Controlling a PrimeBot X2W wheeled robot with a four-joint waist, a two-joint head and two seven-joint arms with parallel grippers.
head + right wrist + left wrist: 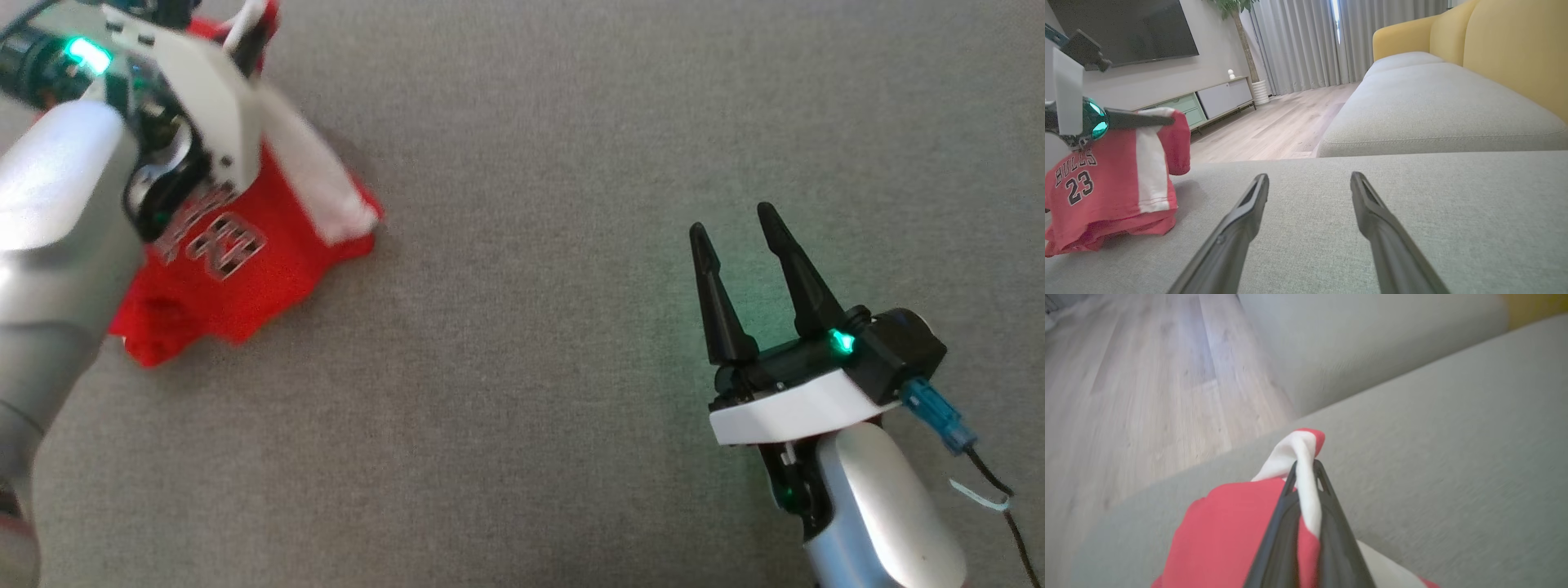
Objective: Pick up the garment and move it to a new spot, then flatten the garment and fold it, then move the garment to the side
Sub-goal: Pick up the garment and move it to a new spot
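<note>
At the far left of the grey sofa cushion (571,367), the red garment (237,278) is found partly raised: a red and white fold of it is pinched between the closed fingers of the left gripper (1304,467), while its lower part lies bunched on the fabric. In the right wrist view the printed front is seen hanging from that pinch, with the hem heaped on the cushion below.

The right gripper (733,220) is seen at the near right, well apart from the garment, with its fingers spread wide and nothing between them.

The step in hand is judged to be the pick-up and carry to a new spot. It is likely done best if the garment is raised straight up until the heaped hem is clear of the cushion, so that no cloth is dragged or caught. Only a narrow fold is gripped, so a slow, even lift is advised; a jerk could let the cloth slip out.

The wooden floor (1126,396) lies just beyond the cushion's edge on the left, so the carry is better directed right, toward the bare middle of the cushion. The right gripper should be kept out of that path, yet near enough that a second edge can be taken for flattening.
</note>
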